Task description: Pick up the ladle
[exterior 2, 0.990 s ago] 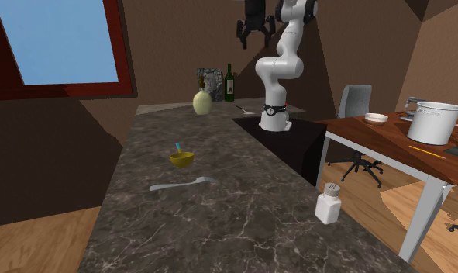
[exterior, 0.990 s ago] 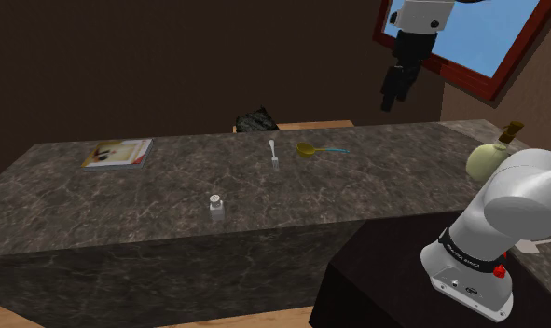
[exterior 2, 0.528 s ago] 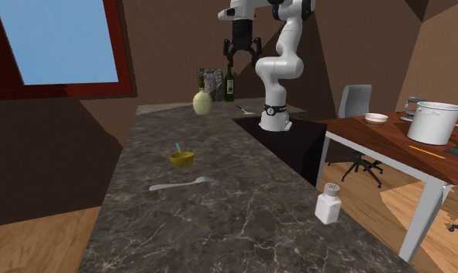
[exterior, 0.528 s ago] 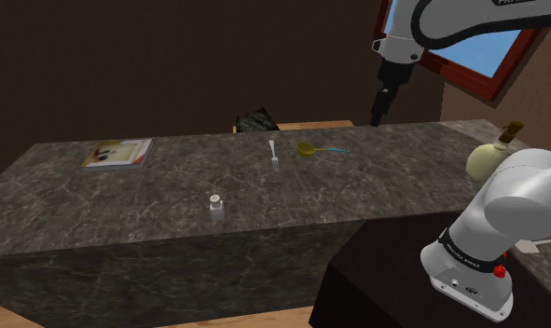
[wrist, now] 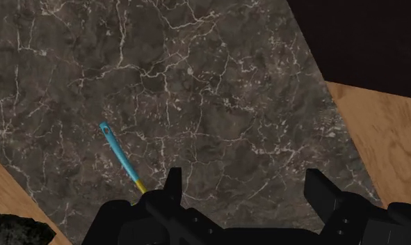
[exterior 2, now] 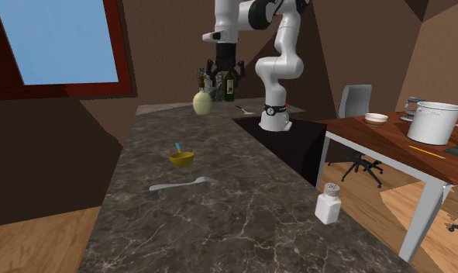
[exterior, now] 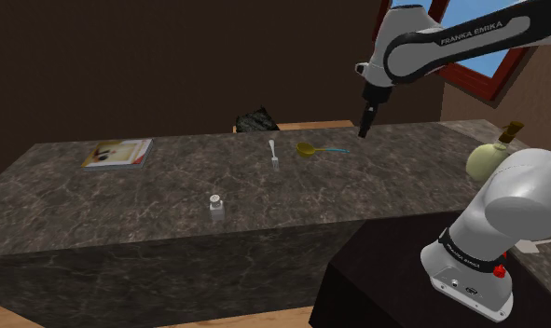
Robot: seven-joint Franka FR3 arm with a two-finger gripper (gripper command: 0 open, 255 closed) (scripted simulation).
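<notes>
Ladle (wrist: 119, 154), bowl hidden behind pincer (wrist: 245, 179), fingers apart

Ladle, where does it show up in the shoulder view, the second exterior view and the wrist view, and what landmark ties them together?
Shoulder view: the ladle lies on the counter's far side, right of the white fork.
Second exterior view: the ladle sits mid-counter, just beyond the fork.
Wrist view: its blue handle lies on the counter beside one of the gripper's open jaws.
Shared landmark: the dark veined counter.
</notes>
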